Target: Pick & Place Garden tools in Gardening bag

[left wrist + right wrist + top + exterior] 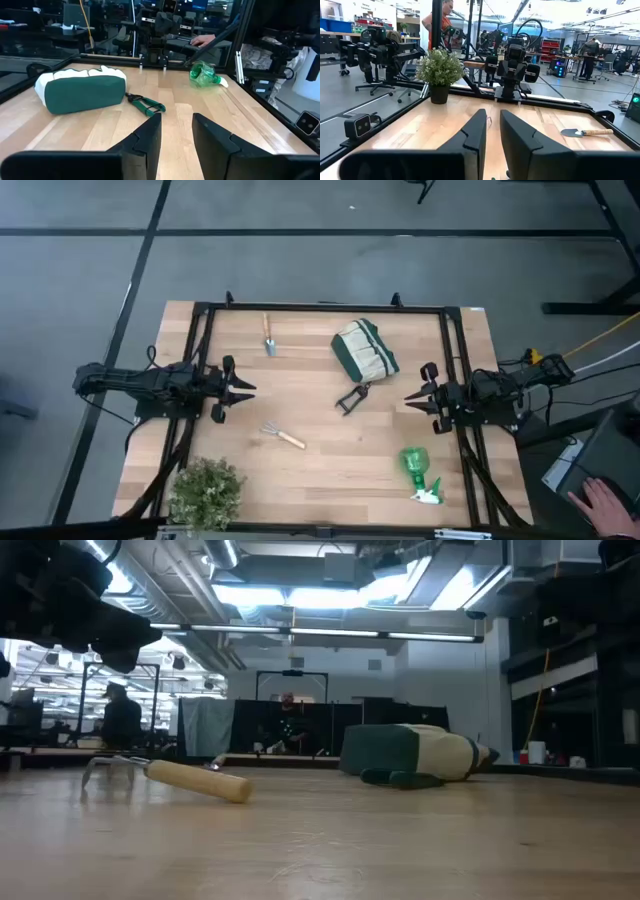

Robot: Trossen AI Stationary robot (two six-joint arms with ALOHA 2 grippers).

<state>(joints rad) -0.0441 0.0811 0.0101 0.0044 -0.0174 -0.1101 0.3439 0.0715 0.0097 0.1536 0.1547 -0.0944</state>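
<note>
The surface (pixel 330 470) is pale blond wood framed by black rails. At 12 o'clock lies the gardening bag (pixel 364 349), dark green with cream pocketed sides. Beside it lie black pruning shears (pixel 351 397), green-gripped in the left wrist view. The trowel (pixel 268 336) and rake (pixel 282 435) pair grey metal with tan handles. At 5 o'clock, the spray bottle (pixel 419 471) is translucent green with a white trigger; at 7 o'clock, the plant (pixel 206 492) is speckled green
</note>
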